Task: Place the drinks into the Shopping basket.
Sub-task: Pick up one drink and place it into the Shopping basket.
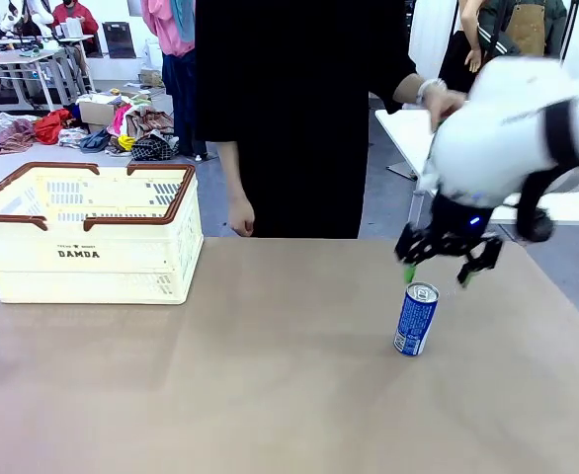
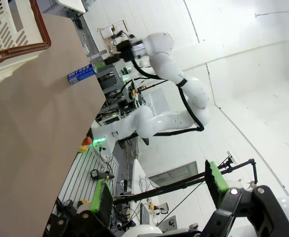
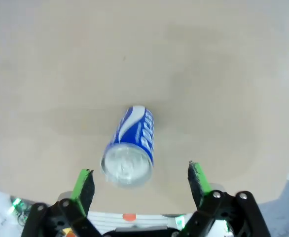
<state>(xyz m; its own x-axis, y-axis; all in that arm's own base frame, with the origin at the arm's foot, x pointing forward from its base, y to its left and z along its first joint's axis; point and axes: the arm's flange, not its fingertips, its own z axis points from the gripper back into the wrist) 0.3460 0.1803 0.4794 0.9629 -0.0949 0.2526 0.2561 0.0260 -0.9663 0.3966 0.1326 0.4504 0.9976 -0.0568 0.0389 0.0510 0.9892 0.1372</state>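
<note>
Hovering just above the slim blue metal drink can (image 1: 416,318), our right gripper (image 1: 436,276) has its two green-padded fingers spread wide apart and grips nothing. In the right wrist view we see the can (image 3: 132,143) upright below us, white lettering down its side and its silver top between the pads, one at its 9 o'clock and one at its 3 o'clock, each clear of the rim. The can stands on the tan table (image 1: 270,395) at about 3 o'clock from the table's middle in the front view.

At the table's 10 o'clock, well apart from the can, sits the large cream-white slotted plastic shopping basket (image 1: 92,259) with brown rim and handles and black "DAMDA" print. We cannot see into it from here.

Our left gripper (image 2: 159,190) is also parted and empty in the left wrist view, where the basket (image 2: 11,29) lies at 11 o'clock. A person in black (image 1: 289,118) stands at the table's 12 o'clock edge, one hand (image 1: 240,215) hanging beside it.
</note>
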